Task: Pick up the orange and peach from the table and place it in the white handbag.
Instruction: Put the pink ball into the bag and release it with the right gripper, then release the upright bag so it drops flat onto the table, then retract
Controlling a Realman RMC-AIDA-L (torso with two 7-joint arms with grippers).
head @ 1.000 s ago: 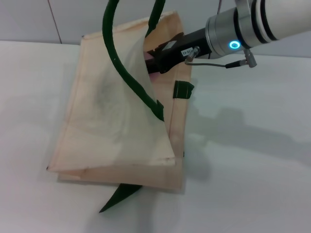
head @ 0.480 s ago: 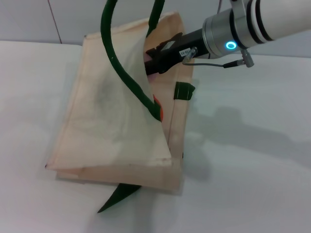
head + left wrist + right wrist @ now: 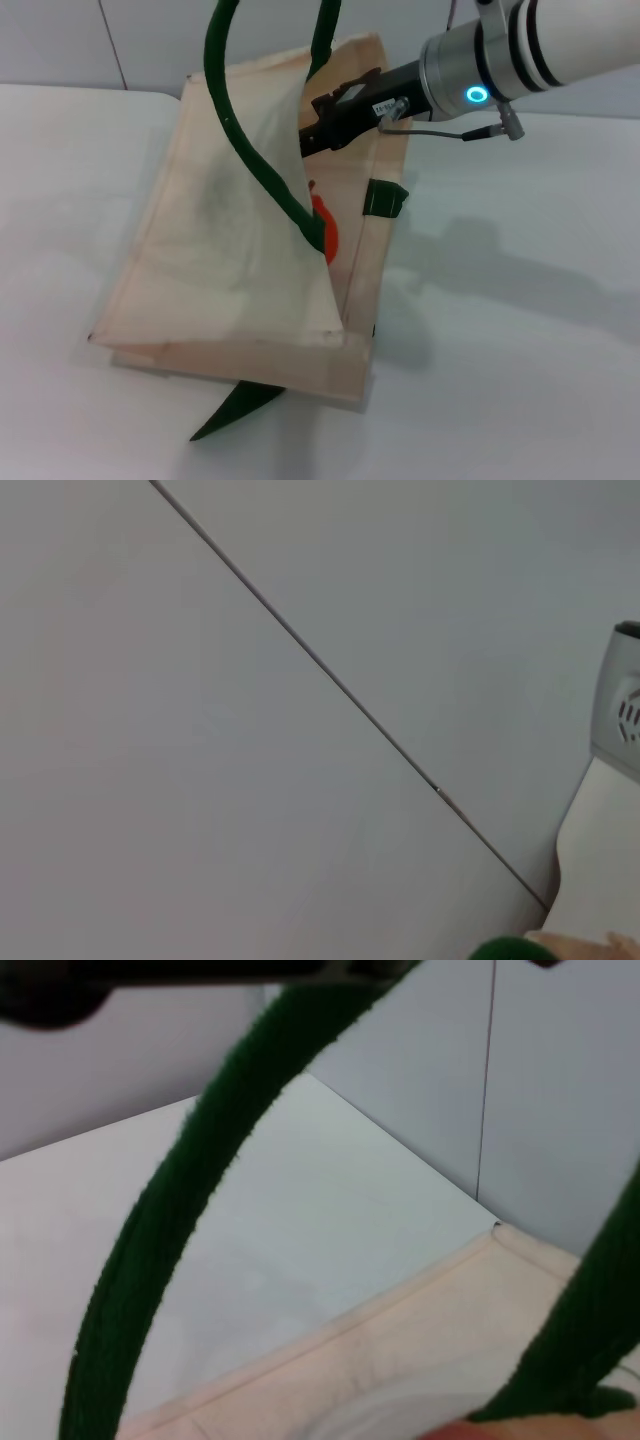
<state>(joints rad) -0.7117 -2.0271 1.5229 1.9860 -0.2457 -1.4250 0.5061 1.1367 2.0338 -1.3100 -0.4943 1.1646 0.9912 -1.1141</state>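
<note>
The white handbag (image 3: 220, 250) lies on the table, its upper side lifted by a dark green handle (image 3: 250, 150) that runs up out of the head view. The orange (image 3: 323, 222) shows as a bright patch inside the bag's open mouth, partly behind the handle. My right gripper (image 3: 318, 128) reaches into the mouth from the far right; its tips are hidden behind the raised fabric. The right wrist view shows the green handle (image 3: 170, 1230) close up and the bag's cream edge (image 3: 420, 1360). The peach is out of view. My left gripper is not seen.
The white table (image 3: 520, 330) spreads around the bag, with a grey wall (image 3: 60, 40) behind it. A green strap end (image 3: 235, 405) sticks out under the bag's near edge. The left wrist view shows wall panels and a bit of green strap (image 3: 510, 948).
The orange has come into view inside the bag's mouth and moved down into it. The bag has shifted slightly right and its mouth has opened wider. The right arm has barely moved.
</note>
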